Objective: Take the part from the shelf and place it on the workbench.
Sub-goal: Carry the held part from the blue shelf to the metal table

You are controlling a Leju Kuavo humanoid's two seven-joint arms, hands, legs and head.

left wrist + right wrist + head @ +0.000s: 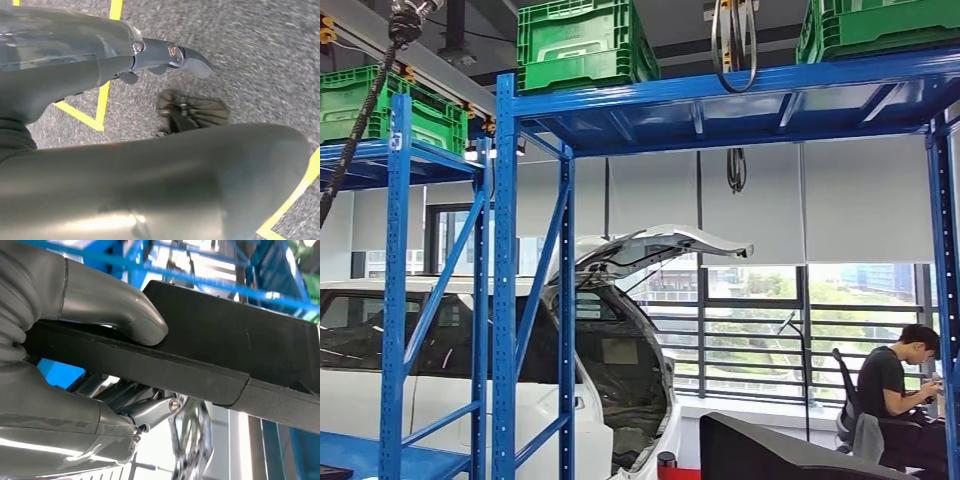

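Note:
The part (226, 347) is a long flat black panel. My right hand (94, 340) grips it near one end, with the thick grey thumb (128, 315) pressed on its broad face and the darker fingers (151, 410) under it. In the head view a dark slab that looks like the same part (788, 452) rises from the bottom edge, right of centre. The blue shelf rack (505, 300) stands ahead and to the left. My left hand (113, 55) hangs over the grey floor with a finger (177, 52) stretched out and nothing in it.
Green crates (580, 45) sit on top of the blue racks. A white car (622, 340) with its tailgate raised stands behind the rack. A person (897, 400) sits at the far right by the windows. Yellow floor lines (102, 102) run under my left hand.

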